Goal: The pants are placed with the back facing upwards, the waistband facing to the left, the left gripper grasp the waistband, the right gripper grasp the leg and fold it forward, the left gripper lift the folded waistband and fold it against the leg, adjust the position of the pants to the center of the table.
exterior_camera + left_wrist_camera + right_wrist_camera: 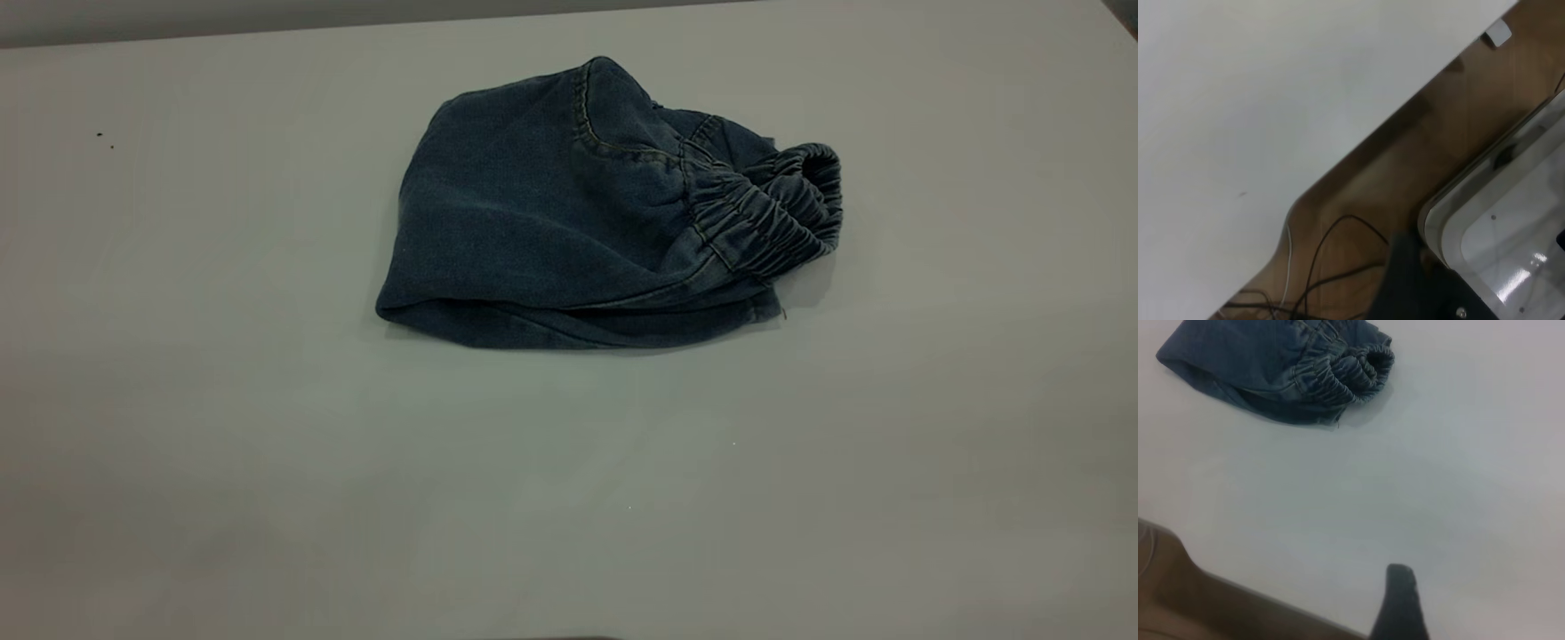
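The pants (533, 213) lie folded into a compact blue denim bundle on the table (222, 462), a little right of the middle and toward the far side. The gathered waistband (782, 213) sits on top at the bundle's right end, its opening turned to the right. A stitched hem edge (578, 327) shows along the near side; which leg it belongs to cannot be told. Neither gripper shows in the exterior view. The right gripper (1400, 603) hangs over bare table near its edge, far from the pants (1251, 367) and waistband (1351, 370). The left gripper (1405, 287) is a dark shape off the table's side.
In the left wrist view the table's edge (1358, 143) runs diagonally above a brown floor with black cables (1325, 267), a white-rimmed clear panel (1498, 227) and a small white block (1499, 32). The right wrist view shows the table's edge and brown floor (1178, 600).
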Tool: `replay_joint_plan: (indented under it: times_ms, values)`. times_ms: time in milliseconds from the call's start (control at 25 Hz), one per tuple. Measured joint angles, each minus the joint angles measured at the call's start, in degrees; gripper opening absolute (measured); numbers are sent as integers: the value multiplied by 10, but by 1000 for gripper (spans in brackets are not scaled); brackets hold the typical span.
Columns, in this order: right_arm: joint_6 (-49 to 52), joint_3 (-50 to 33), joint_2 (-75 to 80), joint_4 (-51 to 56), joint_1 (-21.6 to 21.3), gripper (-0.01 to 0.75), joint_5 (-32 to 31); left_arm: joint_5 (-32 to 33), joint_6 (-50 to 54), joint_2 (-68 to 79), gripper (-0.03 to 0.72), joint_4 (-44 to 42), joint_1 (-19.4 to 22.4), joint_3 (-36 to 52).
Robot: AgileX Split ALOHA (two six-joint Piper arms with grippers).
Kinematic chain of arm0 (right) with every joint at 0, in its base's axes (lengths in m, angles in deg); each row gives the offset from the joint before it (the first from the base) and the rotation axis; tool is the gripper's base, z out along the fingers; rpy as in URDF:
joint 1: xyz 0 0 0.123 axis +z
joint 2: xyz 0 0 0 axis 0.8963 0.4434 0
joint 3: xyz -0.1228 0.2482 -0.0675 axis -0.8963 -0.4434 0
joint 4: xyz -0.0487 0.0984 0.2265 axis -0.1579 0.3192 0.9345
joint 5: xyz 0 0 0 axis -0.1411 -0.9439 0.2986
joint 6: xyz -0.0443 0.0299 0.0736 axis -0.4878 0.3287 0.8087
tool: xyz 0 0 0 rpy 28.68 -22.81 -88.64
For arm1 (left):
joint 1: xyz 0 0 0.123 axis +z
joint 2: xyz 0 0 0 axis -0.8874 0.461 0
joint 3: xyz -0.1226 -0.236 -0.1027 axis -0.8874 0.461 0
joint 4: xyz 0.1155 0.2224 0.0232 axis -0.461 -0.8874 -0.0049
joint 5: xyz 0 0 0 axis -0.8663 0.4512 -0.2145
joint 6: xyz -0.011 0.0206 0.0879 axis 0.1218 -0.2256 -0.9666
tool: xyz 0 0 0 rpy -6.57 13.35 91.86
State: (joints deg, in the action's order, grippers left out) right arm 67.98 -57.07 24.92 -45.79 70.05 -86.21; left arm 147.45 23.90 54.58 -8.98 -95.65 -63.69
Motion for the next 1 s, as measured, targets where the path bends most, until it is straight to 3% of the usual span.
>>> replay_joint_plan:
  times_ms: [160,760,880,1000]
  values:
    - [0,0,0,0,0,477,0,-27,1,0,547,5,0,9]
    - [1,0,0,2,0,477,0,-19,1,-16,547,11,7,11]
    - [1,0,0,2,0,477,0,-15,1,-54,547,20,81,11]
    - [1,0,0,2,0,477,0,-13,1,-109,547,23,202,11]
